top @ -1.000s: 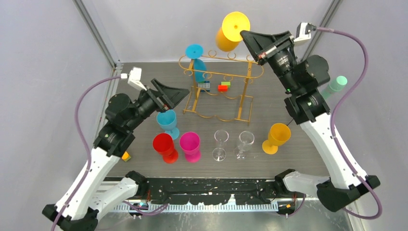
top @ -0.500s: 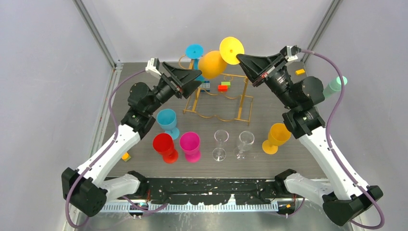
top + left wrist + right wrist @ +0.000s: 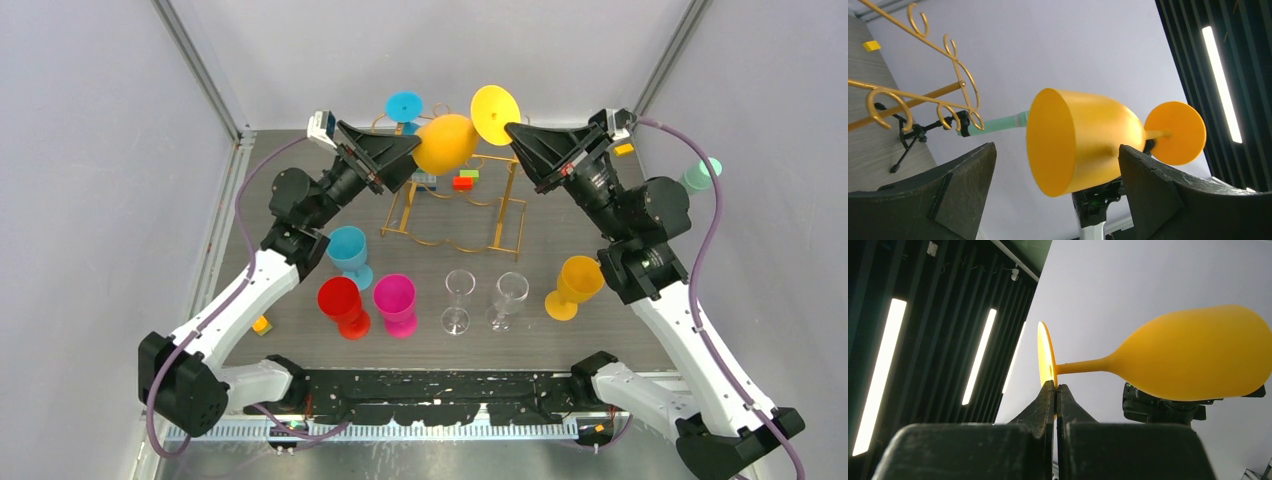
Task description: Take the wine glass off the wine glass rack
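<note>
Eight wine glasses, one gold rack (image 3: 519, 212): yellow glass (image 3: 445, 143) between left gripper (image 3: 408, 158) and right gripper (image 3: 512, 130), blue glass (image 3: 404, 106) beyond them; below them, teal glass (image 3: 347, 248), red glass (image 3: 338, 298), pink glass (image 3: 394, 296), orange glass (image 3: 578, 277) and two clear glasses (image 3: 457, 292) (image 3: 510, 290).

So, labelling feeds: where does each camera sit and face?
Top external: above, behind the robot, looking down at the table; left gripper and right gripper show.
Left wrist: looks up between open fingers into the orange wine glass.
Right wrist: looks along shut fingers pinching the glass's foot.
All share that glass.
</note>
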`<state>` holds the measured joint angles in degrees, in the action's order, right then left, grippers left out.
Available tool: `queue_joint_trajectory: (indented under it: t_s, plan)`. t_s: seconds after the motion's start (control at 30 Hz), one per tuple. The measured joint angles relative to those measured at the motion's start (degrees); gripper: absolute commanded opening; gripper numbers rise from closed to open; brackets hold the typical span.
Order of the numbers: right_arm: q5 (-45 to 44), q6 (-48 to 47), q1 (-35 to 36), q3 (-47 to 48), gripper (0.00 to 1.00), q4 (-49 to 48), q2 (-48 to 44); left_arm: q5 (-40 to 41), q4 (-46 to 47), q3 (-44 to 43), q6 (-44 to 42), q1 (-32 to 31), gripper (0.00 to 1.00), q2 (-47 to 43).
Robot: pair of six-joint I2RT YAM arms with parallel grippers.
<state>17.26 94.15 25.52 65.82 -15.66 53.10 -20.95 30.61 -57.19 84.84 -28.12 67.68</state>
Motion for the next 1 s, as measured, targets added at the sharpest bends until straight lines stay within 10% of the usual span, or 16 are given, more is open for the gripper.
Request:
queue_joint_trajectory:
  t_s: [0.17,0.53,0.77,1.0]
  plan:
    - [-0.02,2.23,0.00,-2.19,0.00,-1.03,0.66,-2.14,5.18,-0.04,0.70,0.02,0.78,0.57]
    - [-3.21,9.22,-0.61,-8.15,0.00,-9.99,2.27,-4.52,13.44,0.00,3.50,0.94,0.01,0.04]
    - [-5.27,11.23,-0.46,-11.10,0.03,-10.58,2.54,-5.09,16.81,0.26,3.48,1.01,0.00,-2.80]
    - [-5.53,9.57,-0.48,-12.13,0.51,-9.92,3.04,-5.60,16.31,0.68,1.79,0.94,0.00,-3.08]
